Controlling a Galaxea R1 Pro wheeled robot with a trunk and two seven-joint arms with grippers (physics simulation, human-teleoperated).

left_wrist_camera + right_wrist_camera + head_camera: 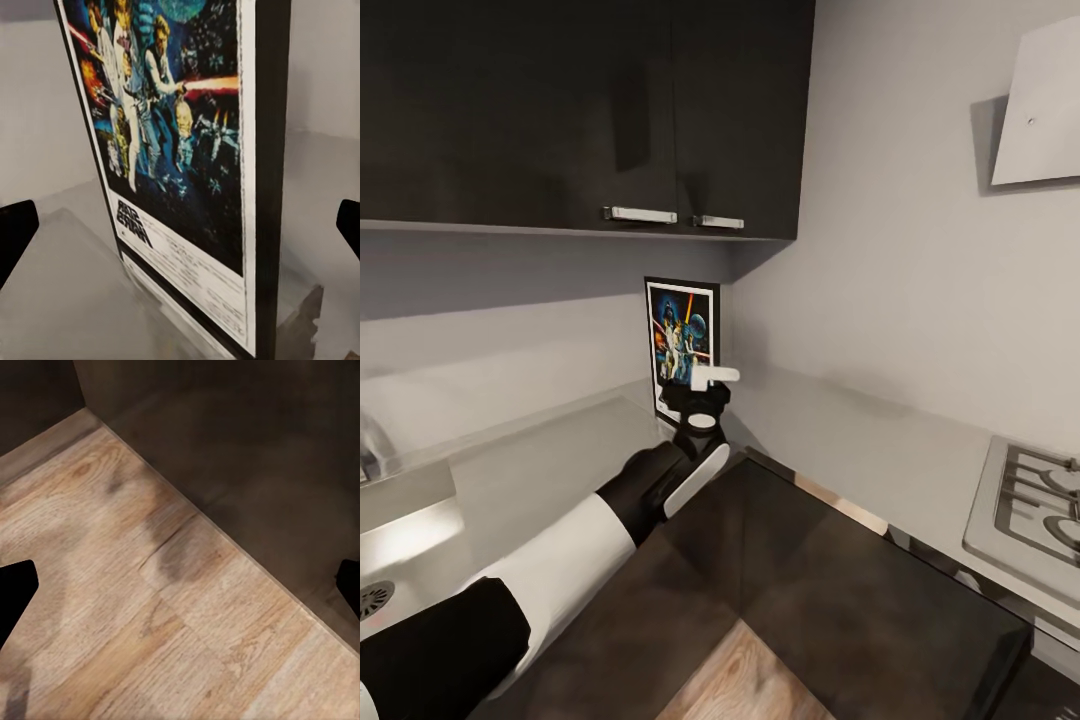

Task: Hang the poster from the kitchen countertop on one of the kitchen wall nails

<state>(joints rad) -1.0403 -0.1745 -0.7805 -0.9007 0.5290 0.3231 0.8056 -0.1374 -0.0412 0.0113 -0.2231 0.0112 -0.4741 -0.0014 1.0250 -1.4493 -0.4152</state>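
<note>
The poster [682, 340] stands upright in the inner corner of the steel kitchen countertop [840, 450], close against the wall. My left gripper [705, 385] is stretched out in front of its lower half, with its jaws wide apart. In the left wrist view the poster [172, 150] looms close between the two black fingertips [15, 232], which do not touch it. My right gripper [180, 592] hangs open over the wooden floor [150, 607], holding nothing.
Dark upper cabinets [560, 110] hang over the corner. A gas hob [1030, 500] sits in the worktop at the right, a sink [400, 500] at the left. A white hood [1040, 110] is on the right wall. Dark cabinet fronts [840, 590] stand below.
</note>
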